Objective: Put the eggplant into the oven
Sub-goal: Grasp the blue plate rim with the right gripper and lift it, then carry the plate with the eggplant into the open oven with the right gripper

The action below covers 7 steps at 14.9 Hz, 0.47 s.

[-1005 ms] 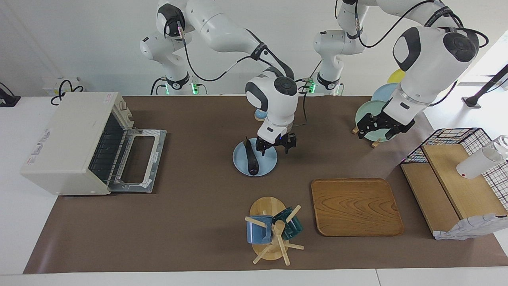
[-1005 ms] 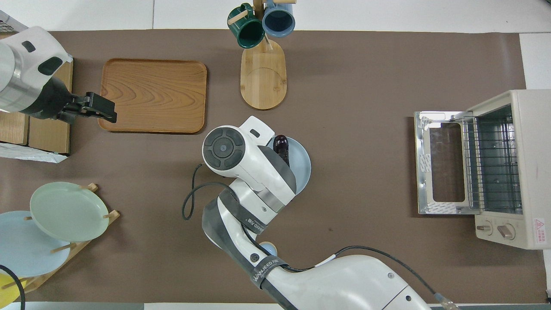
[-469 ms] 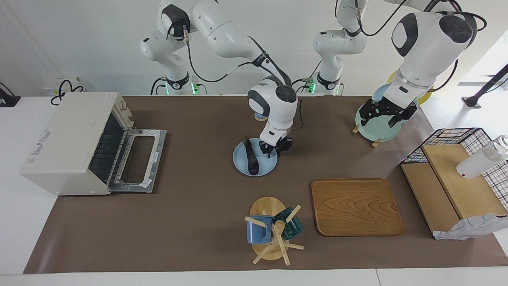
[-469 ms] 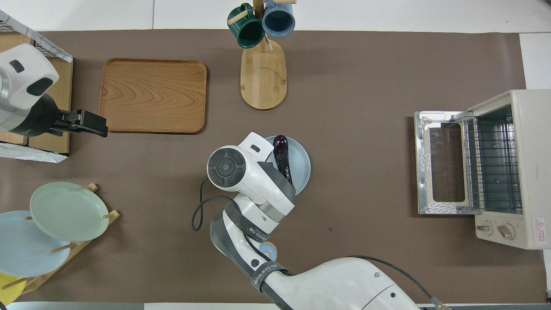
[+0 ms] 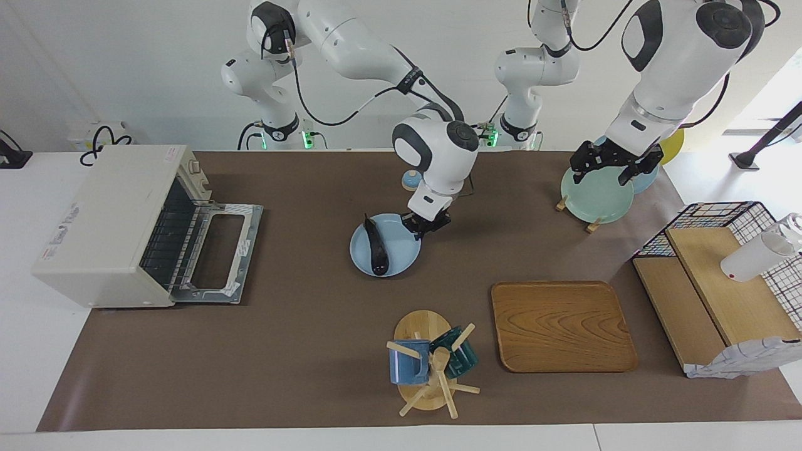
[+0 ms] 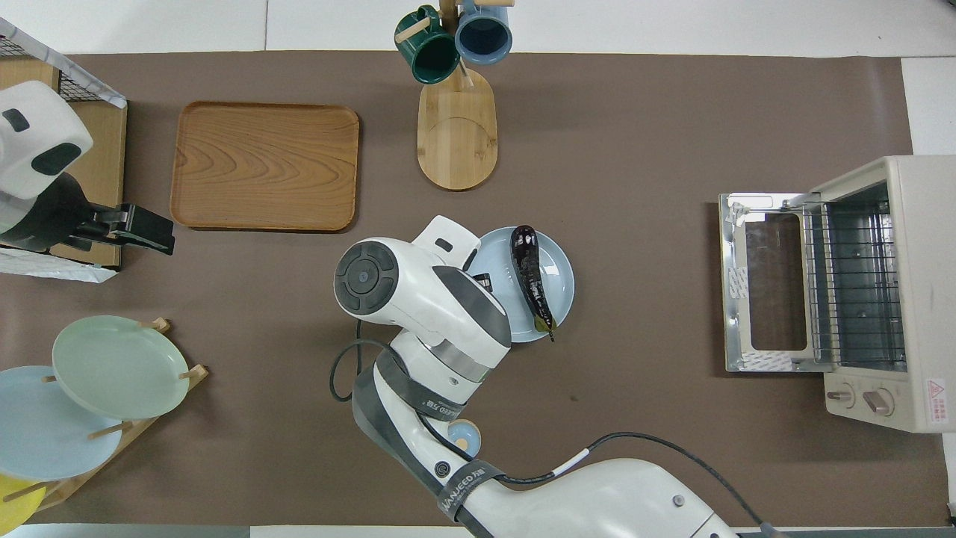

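In the facing view, the right gripper (image 5: 426, 224) is seen pinched on the rim of the blue plate (image 5: 401, 263) bearing the eggplant (image 5: 376, 252); the plate should be kept level while carried toward the open oven (image 5: 119, 222). In the overhead view, the eggplant (image 6: 532, 278) lies loose across the plate (image 6: 560, 288), so slow motion is advised, while the left gripper (image 6: 142, 228) waits spread wide beside the wooden tray (image 6: 265, 166).

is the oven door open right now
Yes, the oven has its door folded down flat, with the wire rack showing inside.
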Each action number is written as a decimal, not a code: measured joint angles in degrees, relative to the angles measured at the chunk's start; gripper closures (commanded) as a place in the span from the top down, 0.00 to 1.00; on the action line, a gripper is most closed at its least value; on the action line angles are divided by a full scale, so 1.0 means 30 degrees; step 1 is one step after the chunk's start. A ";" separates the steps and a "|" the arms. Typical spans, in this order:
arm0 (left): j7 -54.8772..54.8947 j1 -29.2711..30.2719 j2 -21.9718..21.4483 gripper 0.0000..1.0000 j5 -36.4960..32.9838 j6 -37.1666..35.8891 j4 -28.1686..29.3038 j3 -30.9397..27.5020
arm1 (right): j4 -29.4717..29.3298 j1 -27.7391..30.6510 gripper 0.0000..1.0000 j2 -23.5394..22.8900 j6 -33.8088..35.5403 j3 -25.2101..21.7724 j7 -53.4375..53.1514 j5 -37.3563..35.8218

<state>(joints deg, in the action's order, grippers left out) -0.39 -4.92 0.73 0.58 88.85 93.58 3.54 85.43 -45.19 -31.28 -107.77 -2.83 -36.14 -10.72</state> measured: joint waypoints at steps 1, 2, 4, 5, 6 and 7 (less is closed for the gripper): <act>-0.0001 0.0000 -0.0064 1.00 -0.0021 0.0202 0.0305 0.0013 | -0.0198 0.0071 0.00 0.0126 0.0727 -0.0110 0.0158 -0.0317; -0.0001 0.0028 -0.0095 1.00 -0.0038 0.0668 0.0558 0.0005 | -0.0304 0.0264 0.00 0.0344 0.1556 -0.0222 0.0284 -0.0653; -0.0001 0.0088 -0.0097 1.00 -0.0055 0.1269 0.0775 -0.0042 | -0.0176 0.1214 0.00 0.1083 0.2862 -0.0322 0.0750 -0.1014; -0.0001 0.0119 -0.0102 1.00 -0.0059 0.1343 0.0776 -0.0047 | 0.0230 0.1969 0.00 0.1697 0.3173 -0.0337 0.1072 -0.1051; -0.0001 0.0155 -0.0118 1.00 -0.0061 0.1367 0.0776 -0.0035 | 0.0999 0.2853 0.00 0.2536 0.3236 -0.0355 0.1535 -0.1061; -0.0001 0.0258 -0.0144 1.00 -0.0062 0.1367 0.0775 0.0055 | 0.2078 0.3844 0.00 0.3570 0.3215 -0.0375 0.2264 -0.1064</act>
<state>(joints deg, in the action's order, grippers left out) -0.39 -4.15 0.30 0.39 92.95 95.91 3.70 91.67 -33.66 -20.57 -98.13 -3.95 -29.34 -13.92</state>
